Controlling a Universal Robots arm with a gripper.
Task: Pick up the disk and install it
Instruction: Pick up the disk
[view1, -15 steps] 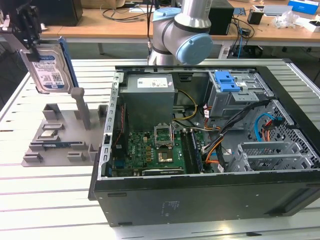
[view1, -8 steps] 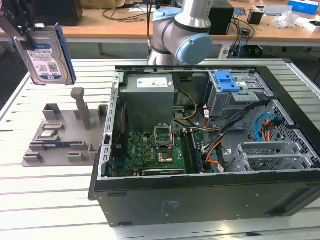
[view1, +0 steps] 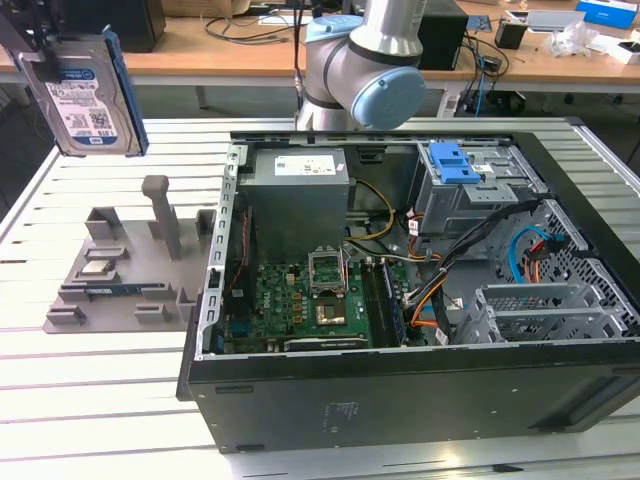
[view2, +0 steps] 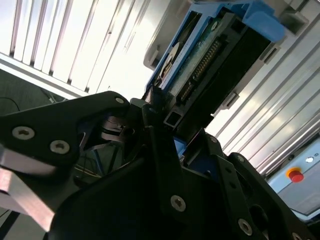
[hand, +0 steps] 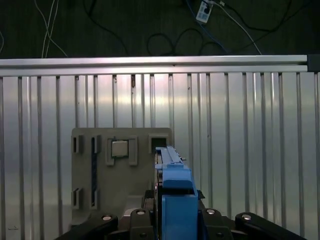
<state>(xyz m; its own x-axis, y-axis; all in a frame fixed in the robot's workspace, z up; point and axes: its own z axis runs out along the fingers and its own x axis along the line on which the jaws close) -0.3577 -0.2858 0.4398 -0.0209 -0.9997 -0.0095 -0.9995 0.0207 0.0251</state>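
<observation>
The disk, a silver hard drive with a white-and-blue label and blue side rails, hangs upright in the air at the exterior view's far left. My gripper is shut on its upper end. The disk is high above the grey parts holder on the slatted table. In the second wrist view the disk's circuit-board side and connector run away from the black fingers clamped on it. In the first wrist view its blue rail stands edge-on above the holder.
An open computer case lies on the table at the exterior view's right. Inside it are a grey power supply box, a motherboard, loose cables and a drive cage with a blue latch. The arm's base stands behind the case.
</observation>
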